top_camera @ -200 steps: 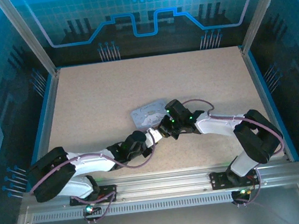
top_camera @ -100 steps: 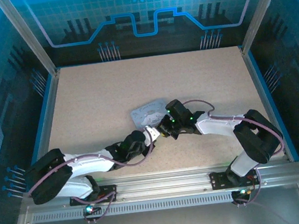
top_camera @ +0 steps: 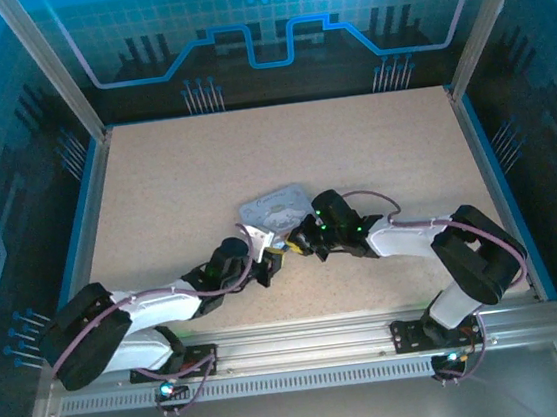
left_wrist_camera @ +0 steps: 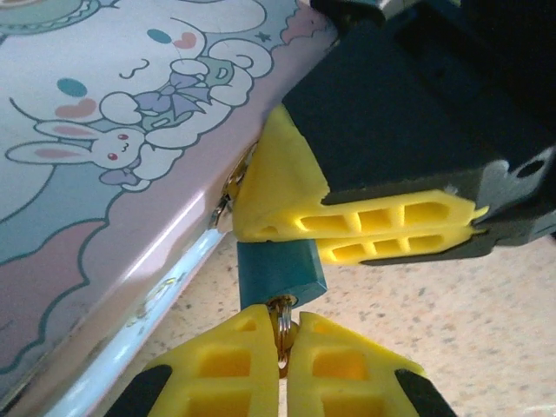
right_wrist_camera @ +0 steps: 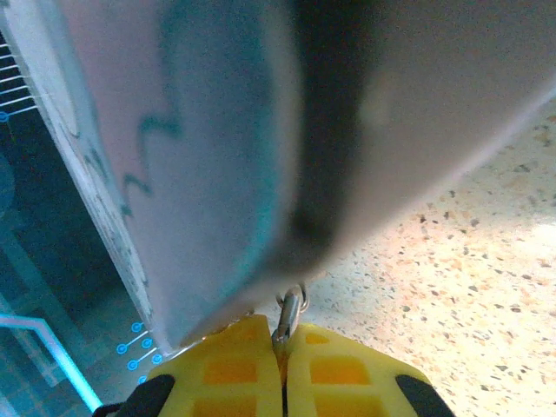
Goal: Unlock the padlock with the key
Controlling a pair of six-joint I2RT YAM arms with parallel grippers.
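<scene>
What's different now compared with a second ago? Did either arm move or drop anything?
The left arm drew back toward its own side, taking the left fingers leftward; the right fingers followed a little. The tin's near corner seems to have swung slightly too. The left fingers have just shut on the key under the padlock, right fingers still shut at its shackle; nothing was let go.

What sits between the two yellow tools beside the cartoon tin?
The teal padlock, in the left wrist view. The left tool, below, pinches the key at its base; the right tool, above, appears to grip its shackle.
</scene>
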